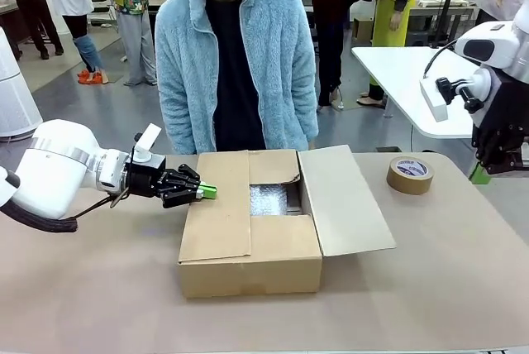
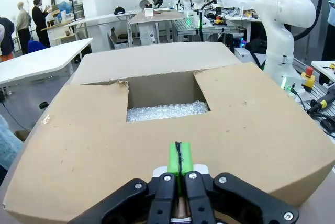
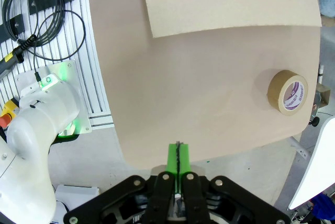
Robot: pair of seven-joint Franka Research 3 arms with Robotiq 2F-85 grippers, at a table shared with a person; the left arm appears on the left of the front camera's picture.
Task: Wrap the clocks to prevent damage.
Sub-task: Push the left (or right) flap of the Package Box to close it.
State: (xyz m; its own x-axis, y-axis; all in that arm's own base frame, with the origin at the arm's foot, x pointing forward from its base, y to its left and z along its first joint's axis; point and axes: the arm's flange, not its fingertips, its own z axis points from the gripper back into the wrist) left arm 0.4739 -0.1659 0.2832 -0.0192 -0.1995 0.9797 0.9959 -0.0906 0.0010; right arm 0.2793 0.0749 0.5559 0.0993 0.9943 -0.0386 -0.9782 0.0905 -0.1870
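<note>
The cardboard box (image 1: 248,263) sits mid-bench (image 1: 430,279), its flaps partly folded and the right flap lying outward. Bubble wrap (image 1: 269,199) shows through the opening. I cannot tell whether clocks lie under it. The left gripper (image 1: 207,192) hovers at the box's left flap, jaws pressed together on nothing. The right gripper (image 3: 178,153) hangs over the bench's right edge, jaws likewise together and empty. A tape roll (image 1: 410,174) lies near the far right corner. A person (image 1: 235,64) stands at the far edge.

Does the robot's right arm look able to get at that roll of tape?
Likely yes. The tape roll lies flat on bare table, on the side of the right arm, with nothing between them. That arm's jaws are shut and would need opening first.
</note>
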